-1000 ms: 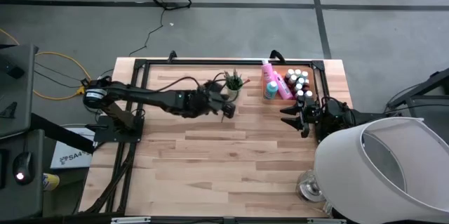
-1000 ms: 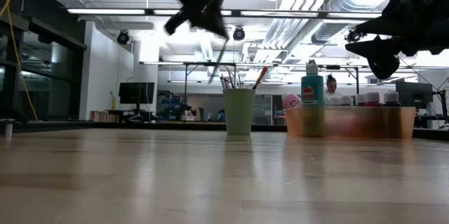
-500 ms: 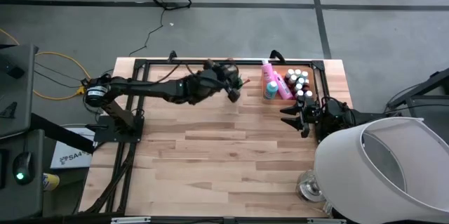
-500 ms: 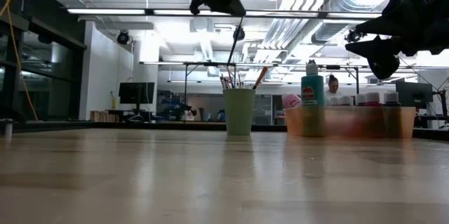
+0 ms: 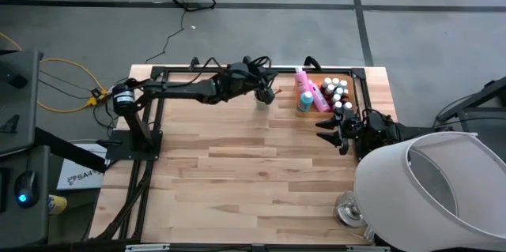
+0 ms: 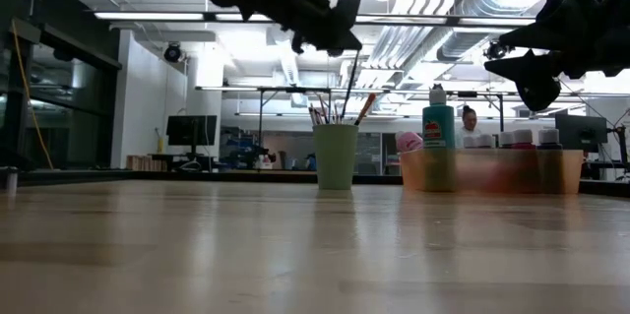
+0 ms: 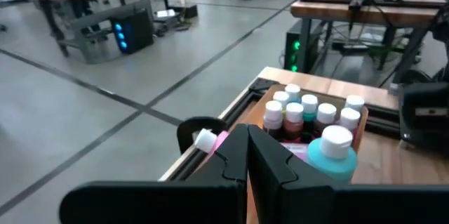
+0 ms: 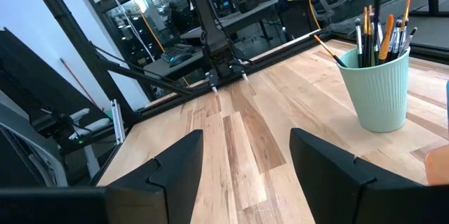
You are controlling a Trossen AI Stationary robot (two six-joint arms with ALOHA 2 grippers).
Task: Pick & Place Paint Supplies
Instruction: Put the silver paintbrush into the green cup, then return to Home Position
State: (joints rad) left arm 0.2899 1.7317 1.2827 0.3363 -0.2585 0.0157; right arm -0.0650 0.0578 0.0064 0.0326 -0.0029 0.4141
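Left claw (image 6: 330, 31) now above cup (image 6: 336, 156)

1. Left gripper (image 5: 265, 92) is covering most of the green cup (image 5: 262, 99) in high view; brush (image 6: 348, 82) too thin to see there.
2. Orange tray (image 6: 489, 170) wall is blurring the small bottles (image 6: 512, 140) in low view, can't count.
3. Right wrist view is cutting off the tray, only a corner showing.

the cup (image 5: 262, 99) stands at the desk's (image 5: 253, 181) far edge with brushes (image 8: 379, 31) in it. the tray (image 6: 487, 169) sits to its right, holding the bottles (image 5: 335, 91). the left claw (image 5: 267, 88) hangs above the cup.
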